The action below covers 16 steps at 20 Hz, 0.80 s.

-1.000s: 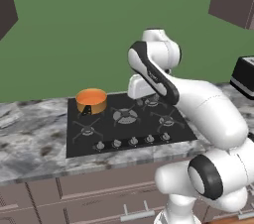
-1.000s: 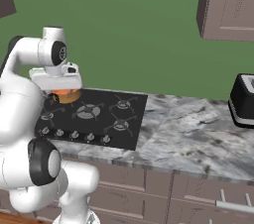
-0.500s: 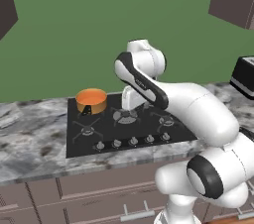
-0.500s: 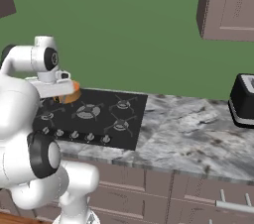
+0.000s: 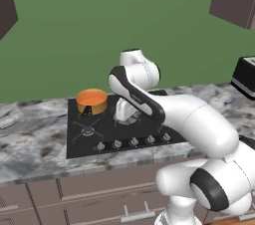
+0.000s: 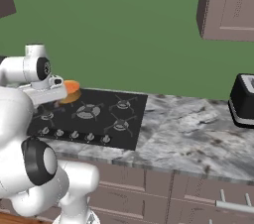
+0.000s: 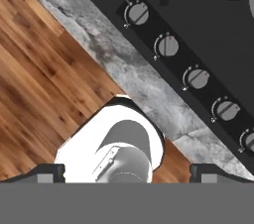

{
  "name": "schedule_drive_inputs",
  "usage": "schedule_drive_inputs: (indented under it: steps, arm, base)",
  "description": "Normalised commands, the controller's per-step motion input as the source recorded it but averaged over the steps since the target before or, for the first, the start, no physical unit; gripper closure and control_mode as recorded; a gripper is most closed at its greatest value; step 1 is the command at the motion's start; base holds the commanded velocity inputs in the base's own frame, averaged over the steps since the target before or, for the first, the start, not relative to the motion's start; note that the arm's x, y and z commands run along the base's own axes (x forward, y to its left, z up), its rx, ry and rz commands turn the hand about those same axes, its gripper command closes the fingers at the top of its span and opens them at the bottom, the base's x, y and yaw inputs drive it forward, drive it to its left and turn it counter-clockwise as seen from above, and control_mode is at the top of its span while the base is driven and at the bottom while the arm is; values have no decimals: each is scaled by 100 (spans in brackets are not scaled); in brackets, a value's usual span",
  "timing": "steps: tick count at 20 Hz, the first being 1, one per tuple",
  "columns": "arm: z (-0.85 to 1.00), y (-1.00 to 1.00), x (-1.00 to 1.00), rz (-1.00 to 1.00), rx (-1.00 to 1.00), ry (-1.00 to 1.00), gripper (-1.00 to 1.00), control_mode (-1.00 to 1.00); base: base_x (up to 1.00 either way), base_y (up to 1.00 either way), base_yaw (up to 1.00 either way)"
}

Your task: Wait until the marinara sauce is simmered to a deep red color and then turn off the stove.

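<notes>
The black stove (image 5: pixel 149 128) lies in the grey counter, its row of silver knobs (image 5: pixel 133 142) along the front edge. An orange pot stands on the back left burner, and the marinara sauce (image 5: pixel 92 96) in it looks orange-red. My gripper (image 5: pixel 123 117) hangs over the middle of the stove, right of the pot and apart from it. In the hand view my gripper (image 7: pixel 127 173) is open, its dark fingertips (image 7: pixel 49 172) far apart with nothing between them. The knobs (image 7: pixel 197 78) run diagonally there, and one knob (image 7: pixel 167 45) bears a small red mark. The pot (image 6: pixel 72 88) peeks out behind my arm.
A black toaster (image 6: pixel 243 100) stands on the marbled counter (image 6: pixel 198 129) at the far right. Dark wall cabinets (image 6: pixel 228 5) hang above it. Below the counter's front edge the hand view shows wooden floor (image 7: pixel 44 69). Drawers (image 5: pixel 89 194) run under the counter.
My arm has swung left and the hand has come lower, from over the back right burners to over the stove's middle. Pot and base have not moved.
</notes>
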Motion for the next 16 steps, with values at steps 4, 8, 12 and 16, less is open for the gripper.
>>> schedule_drive_inputs:
  steps: [4, 8, 12, 16]
  arm:
    - [-43, 22, 0, 11, 0, 0, -100, -100]
    - [-41, 19, 4, 10, 0, 0, -100, -100]
    - [-43, 3, 11, 11, 1, -3, -100, -100]
    - [-38, 0, 8, 11, 4, -8, -100, -100]
  base:
    - [0, 0, 0]
    - [0, 0, 0]
    - [0, 0, 0]
    - [0, 0, 0]
